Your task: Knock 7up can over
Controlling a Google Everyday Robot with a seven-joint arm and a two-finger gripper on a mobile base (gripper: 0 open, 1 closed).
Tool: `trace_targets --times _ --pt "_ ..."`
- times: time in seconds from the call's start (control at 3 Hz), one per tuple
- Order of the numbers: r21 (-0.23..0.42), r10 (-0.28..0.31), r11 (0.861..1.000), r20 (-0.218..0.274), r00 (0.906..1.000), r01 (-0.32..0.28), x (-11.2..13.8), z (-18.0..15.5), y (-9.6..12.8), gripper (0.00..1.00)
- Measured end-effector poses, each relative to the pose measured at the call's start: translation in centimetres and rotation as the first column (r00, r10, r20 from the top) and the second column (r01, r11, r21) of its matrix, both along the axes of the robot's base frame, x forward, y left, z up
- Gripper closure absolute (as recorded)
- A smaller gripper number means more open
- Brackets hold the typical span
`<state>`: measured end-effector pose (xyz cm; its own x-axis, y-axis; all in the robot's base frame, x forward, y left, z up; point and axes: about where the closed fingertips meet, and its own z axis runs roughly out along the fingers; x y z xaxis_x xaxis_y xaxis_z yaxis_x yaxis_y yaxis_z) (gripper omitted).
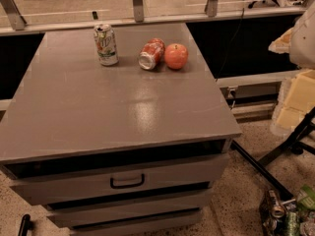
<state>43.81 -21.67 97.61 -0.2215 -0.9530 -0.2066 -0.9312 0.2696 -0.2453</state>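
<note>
The 7up can (pixel 106 44) stands upright near the far left of the grey cabinet top (pixel 113 107). It is white and silver with a green logo, a green band at its base and a silver top. My gripper is in view. Its white rounded part and yellowish fingers show at the right edge, well away from the can.
An orange-red soda can (pixel 150 53) lies on its side right of the 7up can, touching a red apple (pixel 176 56). The cabinet has drawers with a black handle (pixel 127 182). My gripper's yellowish fingers and a black stand (pixel 290 146) are at the right. Cans lie on the floor (pixel 278 213).
</note>
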Motion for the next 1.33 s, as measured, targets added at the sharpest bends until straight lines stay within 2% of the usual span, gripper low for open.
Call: trace_targets --times 0.33,0.67,1.0,1.33 --pt "0.000 0.000 1.000 0.000 1.0000 0.000 0.0 0.0 0.0 0.00" --pt "0.050 0.086 0.995 0.092 0.9921 -0.091 3.8 0.9 1.9 0.00" --pt "0.100 0.202 0.969 0.191 0.9605 -0.224 9.4 2.7 5.6 0.00" --pt "0.193 0.285 0.920 0.267 0.9206 -0.341 14.7 4.1 11.3 0.00"
